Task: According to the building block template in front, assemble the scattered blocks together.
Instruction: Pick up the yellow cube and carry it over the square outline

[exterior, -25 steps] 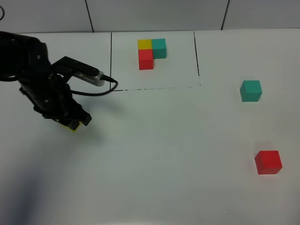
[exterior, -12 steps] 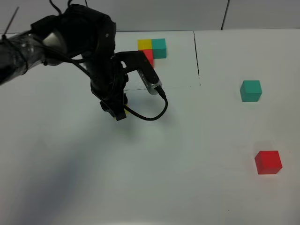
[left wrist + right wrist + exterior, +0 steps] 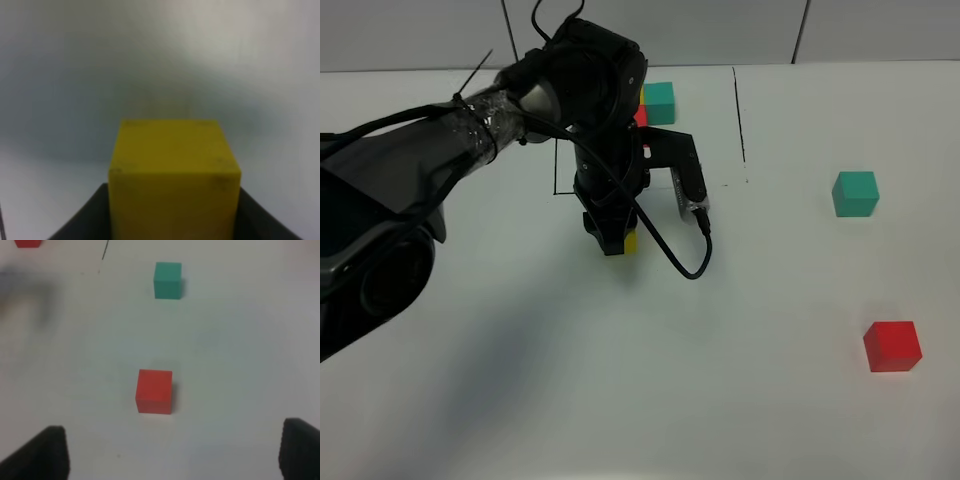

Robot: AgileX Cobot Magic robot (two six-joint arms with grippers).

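Between the left jaws sits a plain, matte yellow cube [image 3: 172, 175].

No writing to read.
We find no letters, numbers or brand marks on the yellow matte cube [image 3: 172, 175], the teal matte cube [image 3: 855, 193], the red matte cube [image 3: 892, 346] or the white bench [image 3: 770, 420].
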